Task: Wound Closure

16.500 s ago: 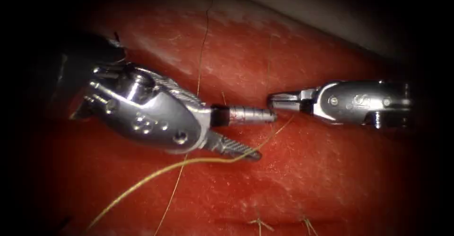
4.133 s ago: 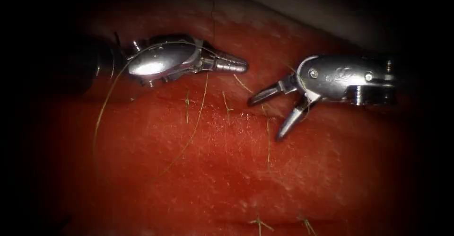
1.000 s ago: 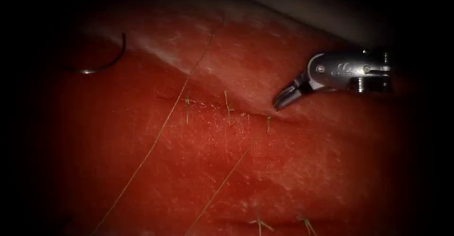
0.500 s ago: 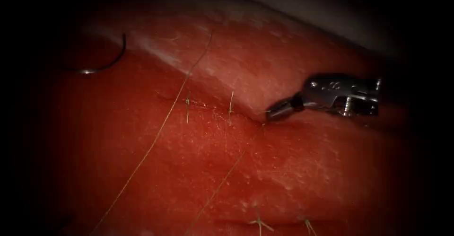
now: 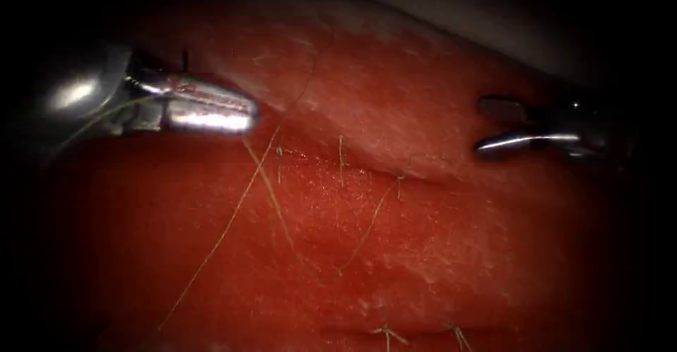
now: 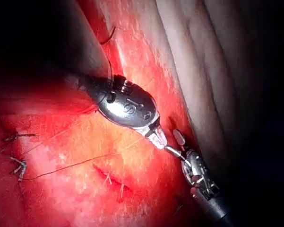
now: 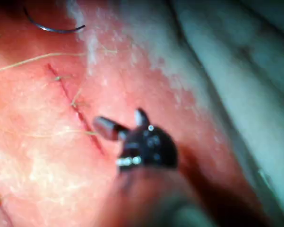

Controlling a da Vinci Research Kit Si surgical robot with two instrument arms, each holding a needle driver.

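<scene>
My left tool [image 5: 248, 113] reaches in from the left with its jaws shut on the thread [image 5: 268, 190]. A strand leaves just under its tip and sags across the tissue [image 5: 437, 253] toward the rightmost stitch [image 5: 399, 183]. The same tool [image 6: 160, 140] sits over the cut's left part. My right tool [image 5: 481, 123] hovers right of the stitched cut [image 5: 317, 160], open and holding nothing; its spread jaws [image 7: 119, 118] stand beside the cut's end. The curved needle [image 7: 52, 27] lies loose on the tissue at the far left, held by neither tool and partly hidden behind the left tool [image 5: 185, 59].
A second long strand [image 5: 211, 253] runs diagonally from above the cut down to the lower left. Several short stitch ends stand along the cut [image 5: 340, 156]. More cut thread ends [image 5: 386, 332] show at the bottom. The pale tissue edge [image 5: 493, 27] borders the far side.
The left tool has come into view from the left with shut jaws and thread. The right tool has drawn back to the right from the rightmost stitch and opened its jaws.
</scene>
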